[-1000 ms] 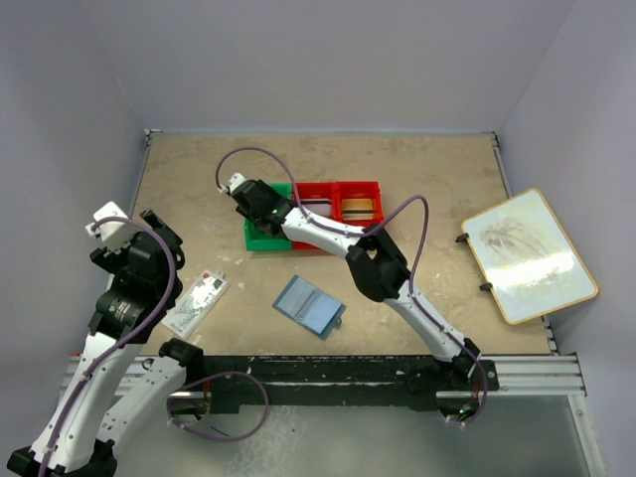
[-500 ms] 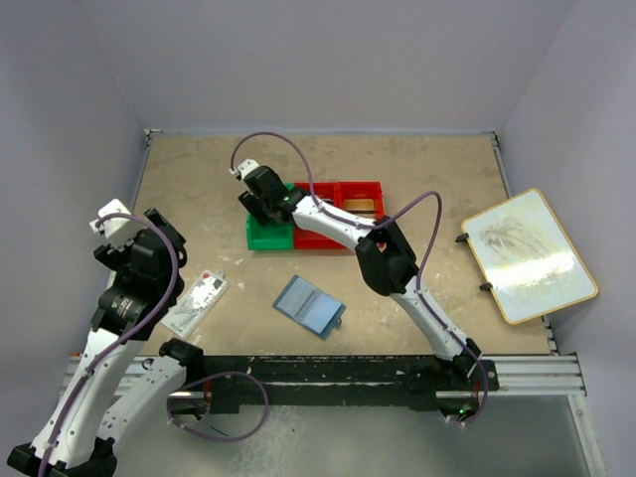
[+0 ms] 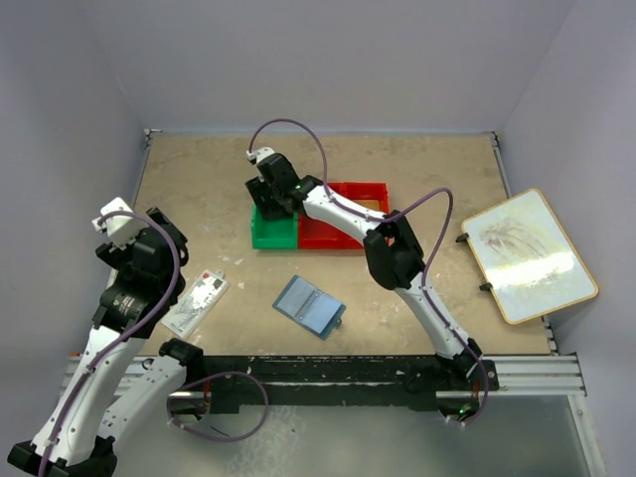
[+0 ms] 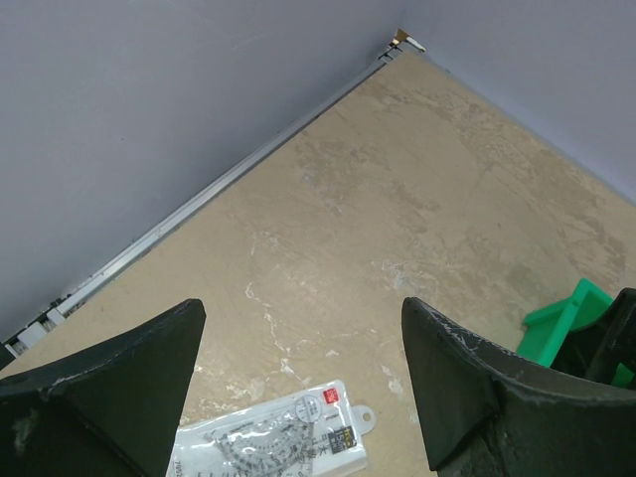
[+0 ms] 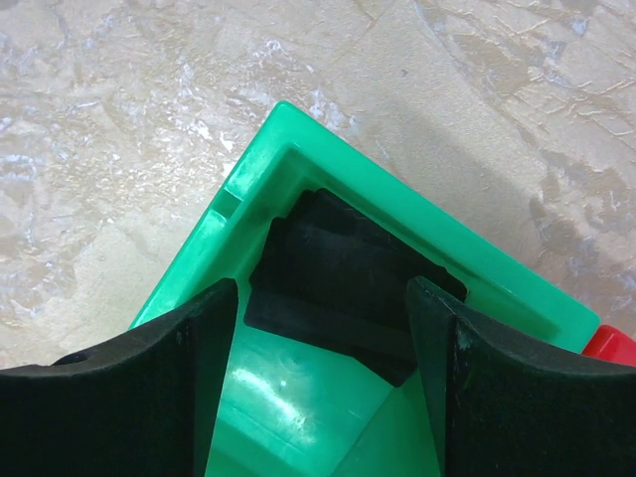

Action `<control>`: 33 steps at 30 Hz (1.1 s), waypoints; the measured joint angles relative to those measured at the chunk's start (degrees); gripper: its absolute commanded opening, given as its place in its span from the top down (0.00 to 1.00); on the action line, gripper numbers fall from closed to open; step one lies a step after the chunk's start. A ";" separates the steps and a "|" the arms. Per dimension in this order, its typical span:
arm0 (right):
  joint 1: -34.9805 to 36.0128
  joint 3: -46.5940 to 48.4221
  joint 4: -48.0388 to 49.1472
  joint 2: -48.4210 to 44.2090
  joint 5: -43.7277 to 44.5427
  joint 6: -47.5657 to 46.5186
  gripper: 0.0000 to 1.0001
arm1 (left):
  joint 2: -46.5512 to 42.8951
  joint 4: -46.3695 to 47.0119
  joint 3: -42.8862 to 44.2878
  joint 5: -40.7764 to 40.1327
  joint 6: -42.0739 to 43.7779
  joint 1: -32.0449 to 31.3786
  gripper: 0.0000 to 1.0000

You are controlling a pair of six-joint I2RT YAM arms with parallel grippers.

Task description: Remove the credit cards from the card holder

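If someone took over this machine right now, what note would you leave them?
Left gripper: jaws open, empty, above the table's left side.
Right gripper: jaws open, empty, over the green bin.
Done: dark credit cards lie in that bin's corner.
Card holder: open flat on the table, near the arms.
Left: check its slots for more cards; too small to tell from above.

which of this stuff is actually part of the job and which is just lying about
Part of the job: card holder, lying open; dark credit cards, in the green bin under the right gripper, jaws open.
Just lying about: white packet; red bin; framed board.
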 measured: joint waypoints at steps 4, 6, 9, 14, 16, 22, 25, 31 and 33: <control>-0.31 0.00 0.00 -0.26 -1.60 1.46 0.31 | 0.20 0.00 -0.04 0.11 0.07 0.00 0.22; -0.52 0.00 -0.11 -0.42 -2.67 2.25 0.42 | 0.22 0.02 -0.11 0.22 0.09 0.00 0.22; -0.63 -0.20 -0.31 -0.59 -3.41 2.97 0.60 | 0.24 0.00 -0.33 0.35 0.11 0.00 0.22; -0.52 -5.55 -0.57 -4.33 -4.13 3.06 0.88 | 0.28 0.02 -0.37 0.55 0.13 0.00 0.22; -0.35 -7.45 -0.57 -5.90 -4.15 3.04 0.90 | 0.28 0.04 -0.39 0.70 0.13 0.00 0.22; 0.63 -11.08 -0.22 -8.26 -5.38 3.34 0.93 | 0.28 0.07 -0.42 1.03 0.20 0.00 0.22; 1.64 -11.08 -0.39 -8.04 -5.57 3.61 0.94 | 0.28 0.07 -0.42 1.16 0.42 0.00 0.22; 2.82 -10.10 0.20 -5.62 -5.09 4.70 0.94 | 0.28 0.07 -0.42 1.18 0.50 0.00 0.22; 2.97 -9.86 0.20 -4.55 -5.05 4.98 0.94 | 0.28 0.07 -0.42 1.18 0.50 0.00 0.22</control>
